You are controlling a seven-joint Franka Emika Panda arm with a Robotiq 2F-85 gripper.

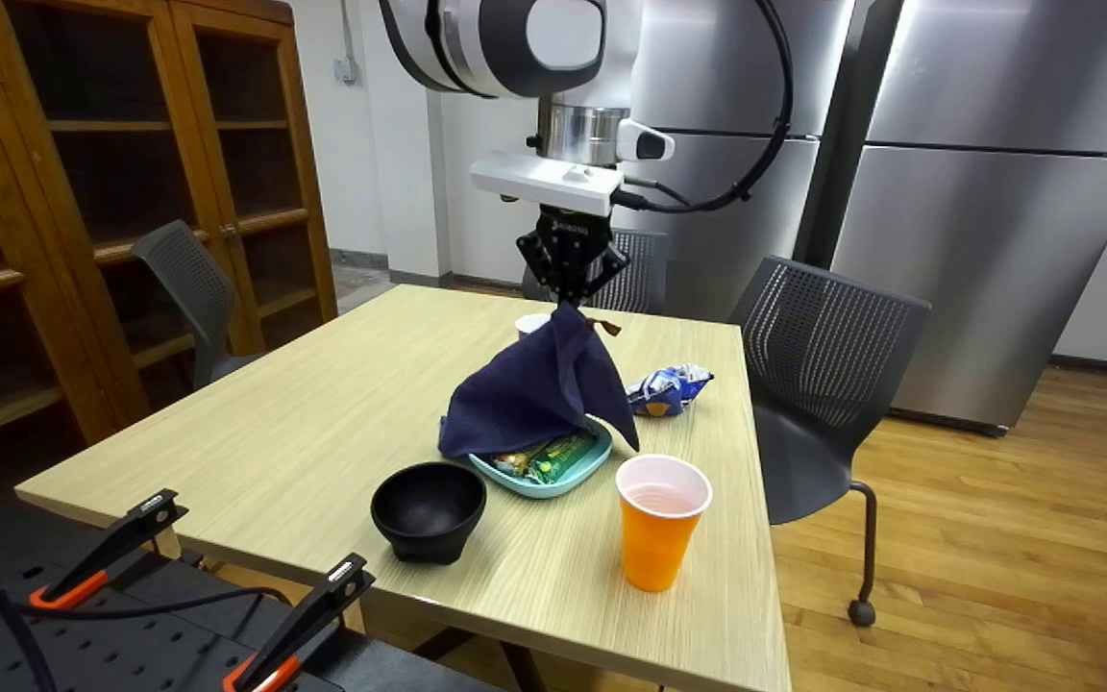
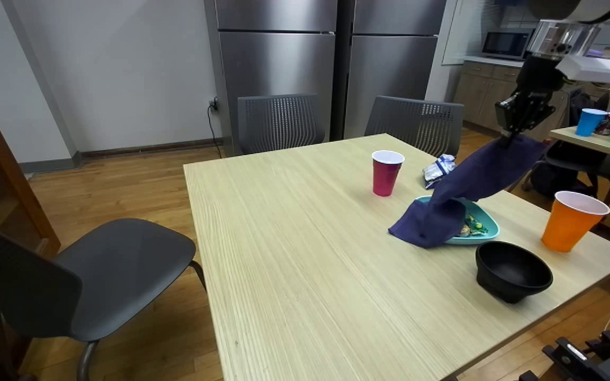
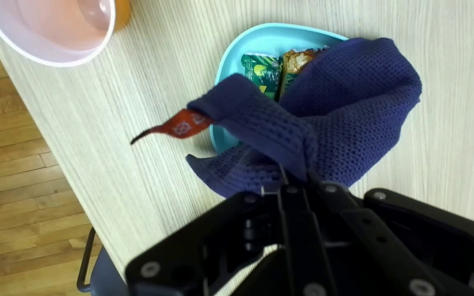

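My gripper (image 1: 568, 296) is shut on a dark blue cloth (image 1: 515, 399), pinching it near its upper end. The cloth hangs from the fingertips, and its lower part drapes over a teal plate (image 1: 542, 490). In the wrist view the gripper (image 3: 300, 177) has a fold of the cloth (image 3: 360, 98) between its fingers, and a red-orange tag (image 3: 183, 123) sticks out to the left. A green packet (image 3: 260, 70) and a golden packet (image 3: 296, 61) show on the plate; the cloth hides the rest of it. In an exterior view the gripper (image 2: 507, 138) is above the table.
An orange cup (image 1: 657, 538) and a black bowl (image 1: 427, 514) stand near the plate. Behind it are a blue-and-white snack bag (image 1: 667, 389) and a pink cup (image 2: 385, 177). Chairs (image 1: 823, 384) surround the table (image 2: 294, 254). Clamps (image 1: 299, 625) sit by the near edge.
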